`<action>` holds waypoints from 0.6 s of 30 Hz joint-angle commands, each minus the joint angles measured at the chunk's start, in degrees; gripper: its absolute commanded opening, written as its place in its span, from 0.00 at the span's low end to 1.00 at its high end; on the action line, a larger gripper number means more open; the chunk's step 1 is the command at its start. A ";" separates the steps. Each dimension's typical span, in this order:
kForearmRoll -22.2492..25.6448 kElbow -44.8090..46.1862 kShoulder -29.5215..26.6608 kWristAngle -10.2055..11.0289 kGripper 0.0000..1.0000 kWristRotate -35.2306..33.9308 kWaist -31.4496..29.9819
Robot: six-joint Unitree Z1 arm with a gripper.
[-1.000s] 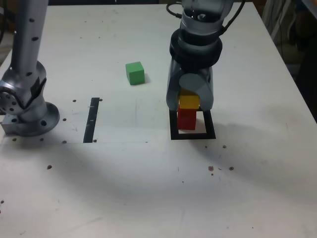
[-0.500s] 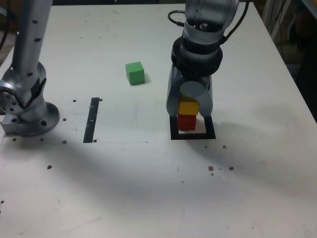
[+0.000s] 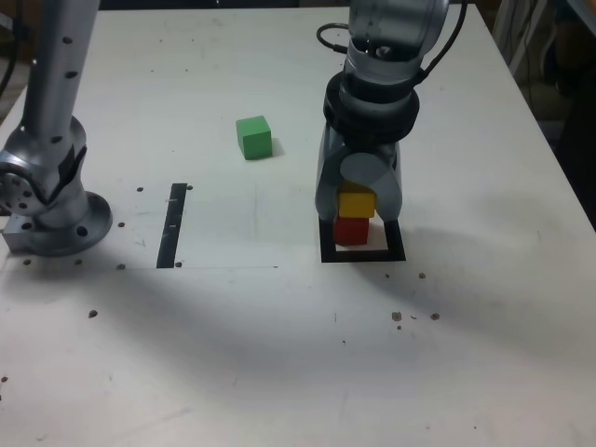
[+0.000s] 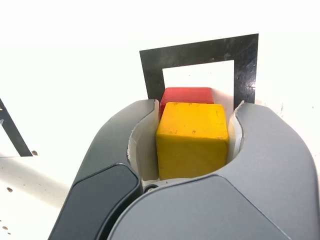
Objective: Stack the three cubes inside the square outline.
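The arm is reaching down over the white table (image 3: 466, 354), and its gripper (image 3: 358, 203) is pointing at the square outline (image 3: 363, 254). Between the two grey fingers (image 4: 260, 150) the yellow cube (image 3: 356, 203) is sitting, and in the wrist view both of its side faces are lying against the finger pads, so the fingers are pinching that cube rather than pressing together. Under it the red cube (image 3: 351, 230) is standing inside the square outline, on the white centre toward the frame's near left corner. The yellow cube is sitting on top of the red one, shifted slightly toward the exterior view's right; whether its full weight is resting there I cannot tell.

From the stack, the green cube (image 3: 253, 137) is lying at about ten o'clock in the exterior view, well apart and alone on the table. A narrow black strip (image 3: 173, 225) is lying at about nine o'clock, and beyond it the grey base (image 3: 56, 214) of the arm is standing.
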 commanded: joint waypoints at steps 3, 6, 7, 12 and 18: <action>-0.09 0.18 -0.14 -0.59 0.77 0.39 0.08; 0.17 0.49 -1.12 -0.61 0.86 0.45 0.08; 0.29 0.59 -1.46 -0.55 0.88 0.42 0.08; 1.73 0.82 -3.37 0.22 0.97 0.21 0.08; 6.18 2.39 -10.39 3.90 0.99 0.83 0.85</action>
